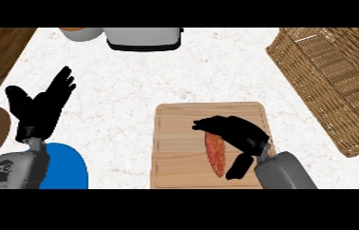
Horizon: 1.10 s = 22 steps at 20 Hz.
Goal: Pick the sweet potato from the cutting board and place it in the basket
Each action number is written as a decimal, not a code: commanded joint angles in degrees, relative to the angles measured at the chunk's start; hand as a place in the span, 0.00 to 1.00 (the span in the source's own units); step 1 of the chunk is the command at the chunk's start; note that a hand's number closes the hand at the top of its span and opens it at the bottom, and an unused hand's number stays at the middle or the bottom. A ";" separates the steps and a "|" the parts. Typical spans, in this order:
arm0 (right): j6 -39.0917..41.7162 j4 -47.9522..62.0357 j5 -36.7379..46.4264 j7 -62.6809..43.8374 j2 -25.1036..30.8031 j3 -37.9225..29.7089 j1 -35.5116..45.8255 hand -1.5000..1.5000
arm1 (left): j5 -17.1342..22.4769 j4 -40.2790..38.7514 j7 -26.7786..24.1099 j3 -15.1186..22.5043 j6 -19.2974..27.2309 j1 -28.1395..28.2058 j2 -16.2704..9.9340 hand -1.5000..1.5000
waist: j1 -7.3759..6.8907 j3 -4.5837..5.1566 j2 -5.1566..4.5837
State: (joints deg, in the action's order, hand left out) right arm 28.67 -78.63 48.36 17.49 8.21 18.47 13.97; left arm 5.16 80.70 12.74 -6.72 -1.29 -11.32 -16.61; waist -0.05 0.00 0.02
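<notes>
Risk: sweet potato (215,154) slipping or rolling out during lift, owing to elongated, tapered shape and a partial wrap; possible snag on basket (324,77) rim on transfer. Location: lengthwise on wooden cutting board (175,143), right of centre, on white surface (175,77). Right hand (235,131) directly over and beside it, fingers curled across upper end, thumb low along its right flank; full closure hard to judge. Left hand (41,108) spread, fingers up, resting at left edge. Basket well apart, upper right.
</notes>
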 commanded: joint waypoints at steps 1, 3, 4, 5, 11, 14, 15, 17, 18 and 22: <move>-3.29 2.62 5.80 4.07 2.67 4.24 0.39 1.00 | 0.90 -0.43 2.21 -1.44 -1.11 -1.98 -1.41 0.50 | -0.11 -0.02 -0.05; -8.09 6.10 7.26 6.80 0.90 4.83 -1.36 1.00 | 0.62 -2.48 -0.21 -2.42 -2.70 -1.22 -2.03 0.50 | -0.05 -0.01 -0.06; -5.45 6.78 6.85 5.05 -0.47 2.46 2.30 1.00 | 0.27 -3.48 -0.61 -2.27 -2.42 -2.47 -0.67 0.50 | -0.02 -0.01 -0.05; -4.16 5.54 6.83 3.50 -1.81 2.84 2.27 1.00 | -1.13 -5.55 -0.68 -1.62 -0.58 -4.28 0.65 0.50 | 0.07 0.00 -0.05; -8.73 9.40 10.68 6.27 -3.11 4.95 0.31 1.00 | 1.42 -3.27 -1.15 -4.72 -4.99 -0.94 -1.90 0.50 | -0.04 0.00 -0.04; -13.40 12.12 7.28 -18.34 -7.99 -10.63 6.68 1.00 | -0.72 -1.01 0.62 -2.08 -1.52 -2.70 -0.12 0.50 | -0.10 -0.01 -0.64; -15.48 11.98 6.89 -21.97 -8.04 -14.96 6.79 1.00 | -1.15 -1.35 -0.82 -2.01 -0.98 -0.75 0.64 0.50 | 0.61 0.11 -0.77; -19.79 11.74 6.95 -28.91 -8.10 -19.22 7.30 1.00 | -0.52 -1.28 -0.17 -2.29 -1.28 -0.59 0.58 0.50 | 1.42 0.17 -0.83; -22.27 12.34 7.00 -33.27 -8.13 -21.14 7.95 1.00 | -0.60 -1.13 -0.42 -2.52 -1.42 -0.87 0.05 0.50 | 0.78 0.11 -0.96; -30.01 14.86 6.09 -49.78 -8.18 -24.40 15.94 1.00 | -1.06 -0.69 -0.02 -0.12 -2.11 -2.66 1.45 0.50 | -3.16 -0.02 -1.33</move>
State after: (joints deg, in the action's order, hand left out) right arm 5.48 -65.72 55.14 -18.17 0.54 -1.30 24.60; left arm 4.38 79.62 12.55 -8.21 -3.09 -12.95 -16.02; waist -1.14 0.07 -1.01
